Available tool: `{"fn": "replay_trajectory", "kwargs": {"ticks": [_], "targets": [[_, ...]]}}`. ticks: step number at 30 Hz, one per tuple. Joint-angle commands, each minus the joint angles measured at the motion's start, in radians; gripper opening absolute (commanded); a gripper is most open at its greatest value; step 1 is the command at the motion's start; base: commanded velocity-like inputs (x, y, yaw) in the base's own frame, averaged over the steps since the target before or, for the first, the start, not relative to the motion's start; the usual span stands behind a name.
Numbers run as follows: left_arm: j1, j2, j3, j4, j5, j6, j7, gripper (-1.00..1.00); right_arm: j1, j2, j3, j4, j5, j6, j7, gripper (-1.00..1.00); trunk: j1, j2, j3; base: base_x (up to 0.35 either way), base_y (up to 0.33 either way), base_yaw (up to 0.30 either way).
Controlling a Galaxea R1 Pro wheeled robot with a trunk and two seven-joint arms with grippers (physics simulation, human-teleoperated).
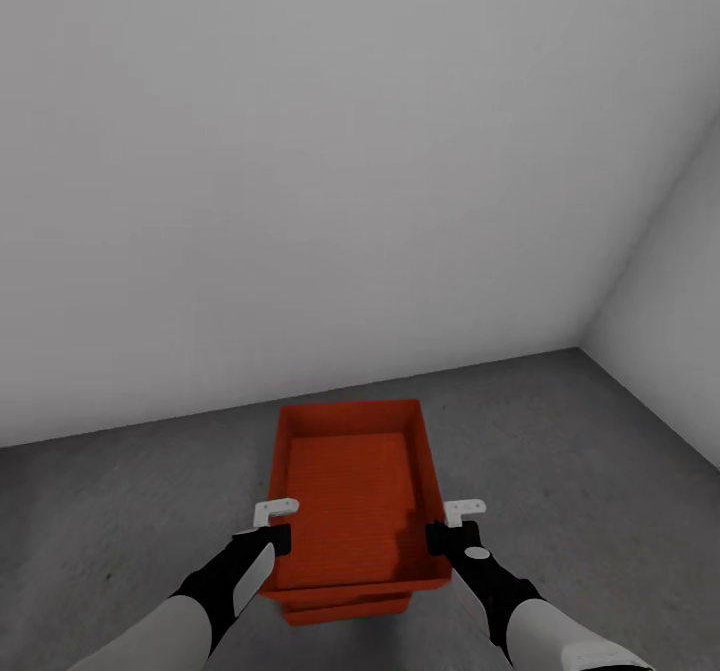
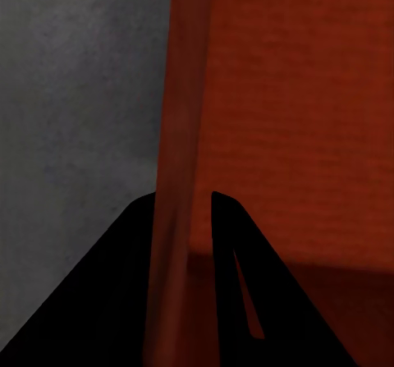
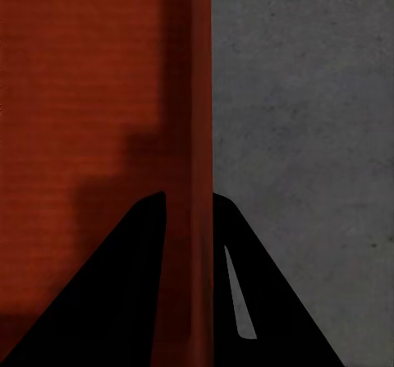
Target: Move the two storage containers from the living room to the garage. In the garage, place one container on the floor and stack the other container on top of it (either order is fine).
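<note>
- You've got the upper container (image 1: pixel 352 491) held betw. both arms, in the air above the lower container (image 1: pixel 345 609), whose edge peeks out under its near end.
- Left gripper (image 1: pixel 281 525): clamped on the upper container's left wall; wrist cam shows the thin wall (image 2: pixel 176 219) pinched betw. both fingers.
- Right gripper (image 1: pixel 447 523): same on the right wall (image 3: pixel 193 219), fingers closed either side.
- Containers are over the grey floor (image 1: pixel 560 471), near the white wall (image 1: pixel 300 171), close to the room corner.
</note>
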Motion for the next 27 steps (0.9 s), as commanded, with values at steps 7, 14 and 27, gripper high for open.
{"fn": "replay_trajectory", "kwargs": {"ticks": [7,14,27], "targets": [[-0.001,0.019,0.023,-0.004,-0.029,-0.018,0.014,-1.00,0.000,-0.002,-0.022,0.006,0.004,-0.003,-0.054,-1.00,0.000,-0.001,-0.001,0.000,0.000,0.000],[-0.001,0.019,0.023,-0.004,-0.029,-0.019,0.014,-1.00,0.000,-0.003,-0.021,0.034,0.005,-0.004,-0.054,-1.00,0.000,-0.001,-0.001,0.000,0.000,0.029],[-0.001,0.020,0.023,-0.004,-0.030,-0.019,0.014,-1.00,0.000,-0.004,-0.022,0.038,0.005,-0.008,-0.054,-1.00,0.000,-0.001,-0.001,0.000,0.000,0.068]]}}
